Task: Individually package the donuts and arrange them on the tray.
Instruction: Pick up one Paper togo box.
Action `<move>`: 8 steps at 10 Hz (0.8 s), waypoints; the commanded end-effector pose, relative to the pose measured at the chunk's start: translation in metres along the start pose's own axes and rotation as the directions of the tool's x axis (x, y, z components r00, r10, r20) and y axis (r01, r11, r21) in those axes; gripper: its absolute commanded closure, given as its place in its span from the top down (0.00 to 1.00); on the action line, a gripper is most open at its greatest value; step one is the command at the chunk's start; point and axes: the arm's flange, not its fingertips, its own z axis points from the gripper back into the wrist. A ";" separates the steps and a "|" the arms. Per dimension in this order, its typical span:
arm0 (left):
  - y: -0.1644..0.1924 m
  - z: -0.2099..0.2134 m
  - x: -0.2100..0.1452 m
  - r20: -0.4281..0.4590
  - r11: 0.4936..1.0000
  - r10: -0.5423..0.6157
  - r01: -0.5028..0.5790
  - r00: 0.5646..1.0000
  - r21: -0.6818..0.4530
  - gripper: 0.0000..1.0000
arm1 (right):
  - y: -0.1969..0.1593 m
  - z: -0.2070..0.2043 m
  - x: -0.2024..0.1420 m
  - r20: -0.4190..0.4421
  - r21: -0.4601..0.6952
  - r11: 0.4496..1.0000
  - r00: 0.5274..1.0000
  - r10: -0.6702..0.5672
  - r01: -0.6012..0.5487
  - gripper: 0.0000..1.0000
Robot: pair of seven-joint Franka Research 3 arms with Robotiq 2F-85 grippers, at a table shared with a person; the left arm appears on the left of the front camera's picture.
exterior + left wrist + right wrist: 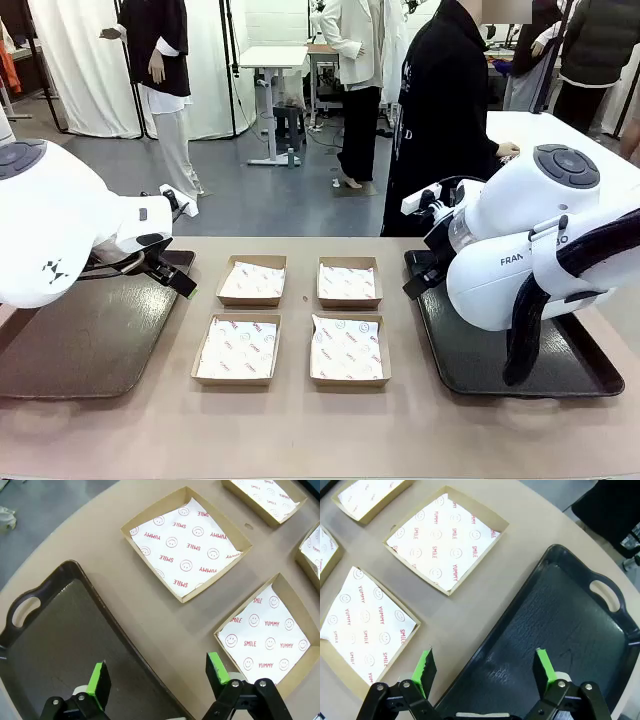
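The donuts are out of view. Four shallow cardboard boxes lined with smiley-print paper lie in a two-by-two block mid-table, such as the near left box (238, 348) and the far right box (349, 282); all are empty. My left gripper (178, 278) hangs open over the inner rim of the dark left tray (70, 345). In the left wrist view the left gripper (156, 669) spans that tray's edge (50, 645). My right gripper (415, 285) is open above the black right tray (480, 365). In the right wrist view the right gripper (484, 662) holds nothing.
Both trays are bare. A person in a black coat (445, 110) stands at the far side, turned toward a white table (560, 135) at the back right. Bare tabletop (300, 430) runs along the near edge. Boxes (187, 545) (445, 540) lie just past each gripper.
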 end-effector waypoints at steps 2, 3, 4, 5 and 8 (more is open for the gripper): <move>0.000 0.000 0.000 0.000 1.000 0.000 0.000 1.000 0.000 1.00 | 0.000 0.000 0.000 0.000 0.000 1.000 1.000 0.000 0.000 1.00; 0.000 0.000 0.000 0.000 1.000 0.000 0.000 1.000 0.000 1.00 | 0.000 0.000 0.000 0.000 0.000 1.000 1.000 0.000 0.000 1.00; 0.000 0.000 0.000 0.000 1.000 0.000 0.000 1.000 0.000 1.00 | 0.000 0.000 0.000 0.000 0.000 1.000 1.000 0.000 0.000 1.00; 0.000 0.000 0.000 0.000 1.000 0.000 0.000 1.000 0.000 1.00 | 0.000 0.000 0.000 0.000 0.000 1.000 1.000 0.000 0.000 1.00; 0.000 0.000 0.000 0.000 1.000 0.000 0.000 1.000 0.000 1.00 | 0.000 0.000 0.000 0.000 0.000 1.000 1.000 0.000 0.000 1.00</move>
